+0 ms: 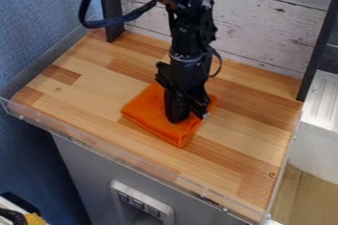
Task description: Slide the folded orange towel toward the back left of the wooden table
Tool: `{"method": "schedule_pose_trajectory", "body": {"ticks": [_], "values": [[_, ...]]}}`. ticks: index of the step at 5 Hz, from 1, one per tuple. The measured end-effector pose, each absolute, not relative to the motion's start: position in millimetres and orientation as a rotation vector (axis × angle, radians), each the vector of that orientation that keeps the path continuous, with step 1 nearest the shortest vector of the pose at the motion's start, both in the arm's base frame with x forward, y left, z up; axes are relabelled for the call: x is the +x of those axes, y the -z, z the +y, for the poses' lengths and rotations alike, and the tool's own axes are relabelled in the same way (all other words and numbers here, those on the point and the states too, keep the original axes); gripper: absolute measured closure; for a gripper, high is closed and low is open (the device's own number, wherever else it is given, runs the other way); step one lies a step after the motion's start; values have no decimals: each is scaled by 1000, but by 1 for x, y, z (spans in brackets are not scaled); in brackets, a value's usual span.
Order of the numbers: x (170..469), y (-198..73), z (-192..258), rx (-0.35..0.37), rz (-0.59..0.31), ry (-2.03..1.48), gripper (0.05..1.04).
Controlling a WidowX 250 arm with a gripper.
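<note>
Orange cloth (pixel 147 114) under a black gripper (pixel 189 117), mid-counter

Camera view. Cloth looks folded into a thick, soft square, lying flat near the middle of the wooden counter (pixel 99 91). Set at a slant, one corner towards the front edge. Its left part and front corner show well; the middle is hidden behind the gripper.

Black arm (pixel 188 31) comes in from the top edge, gripper hanging down over the cloth. Tips low, seemingly touching the fabric. Jaws: cannot tell whether they stand open or closed, nor whether any cloth is pinched between them.

Dark cable (pixel 86 7) loops out to the left of the arm, near the top. Counter is pale and reddish-brown strips, with a clear plastic guard (pixel 119 156) along its front edge. Grey cabinet front (pixel 82 169) below, with a light grey fitting (pixel 167 214) set in it.

Behind: whitewashed plank wall (pixel 264 26), a black post (pixel 111 4) at left and another black upright (pixel 321 46) at right. Blue textured surface (pixel 33 21) along the left side. White ridged panel (pixel 324 98) beyond the counter's right side, pale wood floor (pixel 300 199) lower down. Bottom left corner: something yellow (pixel 34 219), partly cut off.
</note>
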State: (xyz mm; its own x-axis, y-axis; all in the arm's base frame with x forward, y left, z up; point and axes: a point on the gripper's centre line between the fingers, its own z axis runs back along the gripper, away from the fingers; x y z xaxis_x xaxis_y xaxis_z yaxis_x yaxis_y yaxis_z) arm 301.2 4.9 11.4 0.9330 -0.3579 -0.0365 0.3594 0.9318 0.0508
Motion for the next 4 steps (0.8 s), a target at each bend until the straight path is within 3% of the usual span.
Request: {"method": "schedule_pose_trajectory", "body": {"ticks": [4], "values": [[334, -13, 52, 6, -25, 68, 998]]}}
